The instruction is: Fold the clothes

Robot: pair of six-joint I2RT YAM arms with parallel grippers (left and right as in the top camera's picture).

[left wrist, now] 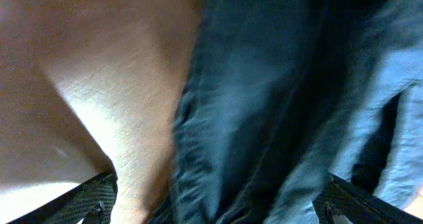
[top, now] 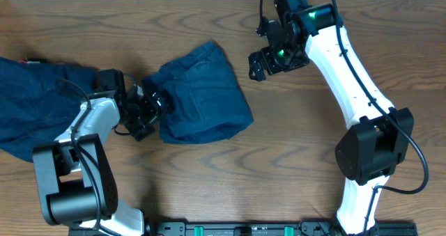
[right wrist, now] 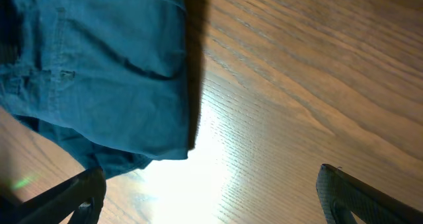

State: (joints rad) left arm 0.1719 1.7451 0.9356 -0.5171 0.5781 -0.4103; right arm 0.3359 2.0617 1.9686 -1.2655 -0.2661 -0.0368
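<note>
A folded dark navy garment lies at the table's middle. It covers the right part of the left wrist view and shows at the upper left of the right wrist view. A second navy garment lies spread at the far left. My left gripper is at the folded garment's left edge, and its fingers are wide apart with fabric between them. My right gripper is open and empty just right of the folded garment's upper right corner, and only bare wood lies between its fingers.
The wooden table runs under both arms. The right arm's white links reach from the front right base to the back. The left arm's base stands at the front left.
</note>
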